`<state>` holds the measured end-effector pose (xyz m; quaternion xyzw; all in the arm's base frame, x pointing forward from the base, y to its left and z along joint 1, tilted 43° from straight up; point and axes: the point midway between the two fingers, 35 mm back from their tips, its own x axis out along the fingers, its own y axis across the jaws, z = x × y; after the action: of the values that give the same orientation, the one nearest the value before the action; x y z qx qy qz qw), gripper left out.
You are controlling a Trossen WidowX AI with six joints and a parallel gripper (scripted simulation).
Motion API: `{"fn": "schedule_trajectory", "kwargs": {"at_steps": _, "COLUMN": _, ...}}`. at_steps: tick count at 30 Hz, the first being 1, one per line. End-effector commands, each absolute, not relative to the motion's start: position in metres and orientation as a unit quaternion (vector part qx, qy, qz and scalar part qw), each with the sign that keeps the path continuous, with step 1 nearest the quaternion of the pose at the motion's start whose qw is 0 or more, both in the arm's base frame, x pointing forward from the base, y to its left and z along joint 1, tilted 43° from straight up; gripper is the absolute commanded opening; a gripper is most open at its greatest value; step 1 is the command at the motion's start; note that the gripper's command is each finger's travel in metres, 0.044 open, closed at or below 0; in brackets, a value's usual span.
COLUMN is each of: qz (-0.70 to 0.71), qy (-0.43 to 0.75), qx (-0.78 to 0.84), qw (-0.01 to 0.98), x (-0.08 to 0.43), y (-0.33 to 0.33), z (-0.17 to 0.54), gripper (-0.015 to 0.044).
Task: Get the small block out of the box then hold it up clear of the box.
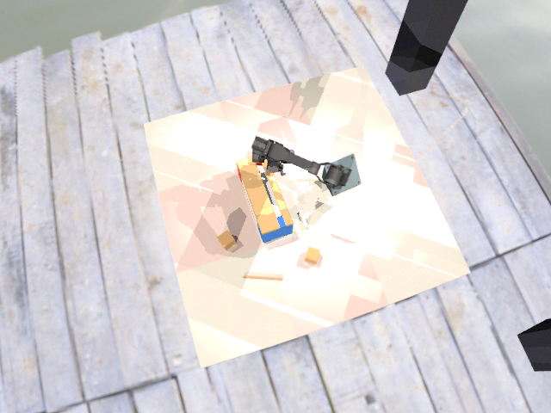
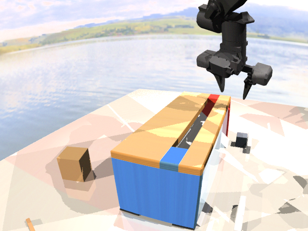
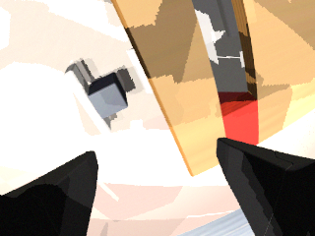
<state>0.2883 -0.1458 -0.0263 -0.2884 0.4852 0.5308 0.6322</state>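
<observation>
The box (image 1: 275, 232) (image 2: 154, 191) (image 3: 169, 64) stands upright, with an orange slotted top, a blue end and a red end. A small dark block with a blue-grey face (image 2: 241, 139) (image 3: 108, 97) lies on the table outside the clear front, near the red end, close against a low pale strip. I cannot make it out in the top view. My gripper (image 2: 233, 95) (image 3: 157, 153) is open and empty, pointing down. It hangs above table height near the box's red end, with one finger near the top's corner in the wrist view and the block off to the side.
A brown cube (image 1: 225, 240) (image 2: 69, 167) stands on the box's back side. Another orange cube (image 1: 312, 255) and a thin orange stick (image 1: 263, 277) (image 2: 30, 224) lie beyond the blue end. A pale strip (image 1: 302, 219) (image 2: 239, 213) lies along the clear front.
</observation>
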Motion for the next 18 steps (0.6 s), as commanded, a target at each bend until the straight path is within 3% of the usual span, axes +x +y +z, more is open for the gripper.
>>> {"fn": "schedule_trajectory", "kwargs": {"at_steps": 1, "qz": 0.408, "qy": 0.577, "qx": -0.122, "qw": 0.697, "x": 0.282, "y": -0.150, "z": -0.029, "gripper": 0.0285}}
{"fn": "schedule_trajectory", "kwargs": {"at_steps": 11, "qz": 0.096, "qy": 0.671, "qx": 0.279, "qw": 0.680, "x": 0.274, "y": -0.157, "z": -0.032, "gripper": 0.0285}}
{"fn": "schedule_trajectory", "kwargs": {"at_steps": 18, "qz": -0.029, "qy": 0.663, "qx": 0.430, "qw": 0.612, "x": 0.271, "y": -0.161, "z": -0.033, "gripper": 0.0285}}
